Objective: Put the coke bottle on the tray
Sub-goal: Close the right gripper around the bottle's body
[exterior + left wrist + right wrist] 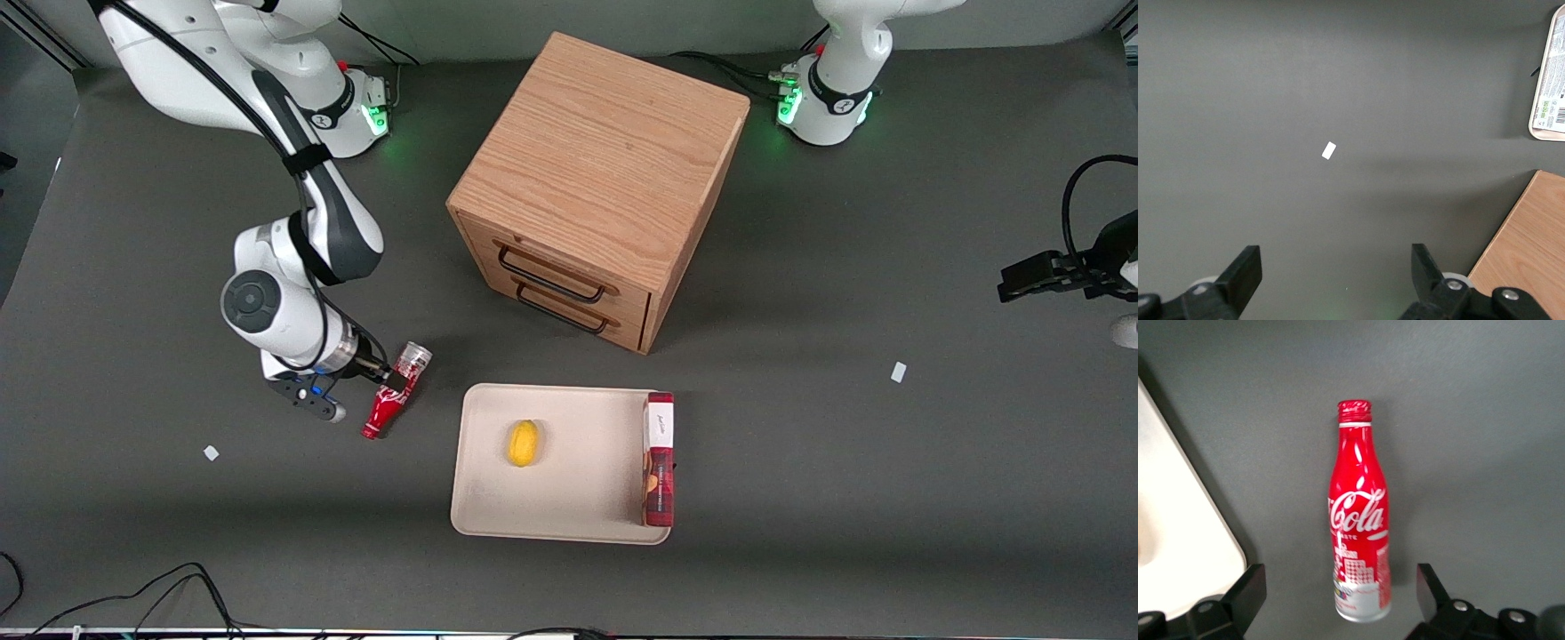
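Jaws spread, hovering well above the coke bottle without touching it. Bottle lying on the dark counter toward the working arm's end, just beside the beige tray. On the tray: a lemon, then a red plaid box.

Hidden, cropped or unreadable parts

In the front view the pincer is partly masked by its own wrist, so contact with the coke bottle cannot be told; the wrist view crops the tray at the frame edge and shows only the finger bases; the small print under the bottle's logo is unreadable; the plaid box covers part of the tray's rim.
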